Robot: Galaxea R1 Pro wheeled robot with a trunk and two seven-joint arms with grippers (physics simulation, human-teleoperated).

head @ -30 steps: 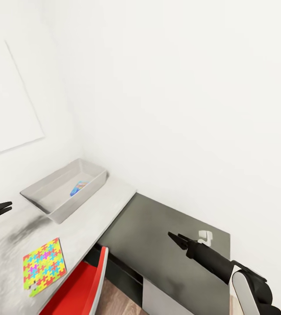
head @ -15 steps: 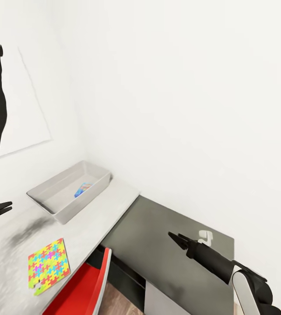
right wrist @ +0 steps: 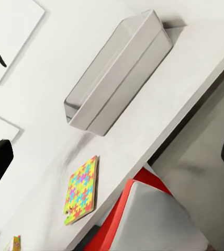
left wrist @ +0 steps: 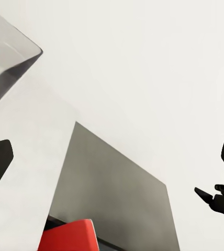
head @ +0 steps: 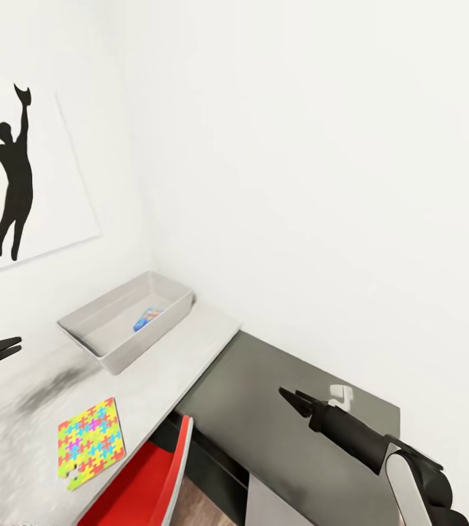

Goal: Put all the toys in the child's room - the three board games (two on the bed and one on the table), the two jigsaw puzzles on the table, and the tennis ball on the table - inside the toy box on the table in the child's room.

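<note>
Everything has slid rightward as the head camera swings left. Right gripper (head: 291,399), dark tapered fingers spread wide open, hovers over a matte grey cabinet (head: 286,409); left gripper (head: 1,347) is likewise open. Beyond it, leftward on the pale speckled table (head: 169,365): flat multicoloured jigsaw puzzle (head: 91,442), then rectangular grey toy box (head: 127,318).

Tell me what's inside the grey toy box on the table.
In the toy box, one small blue and multicoloured item lies on the floor near the far end. The near wall hides part of the floor, so more could lie there.
</note>
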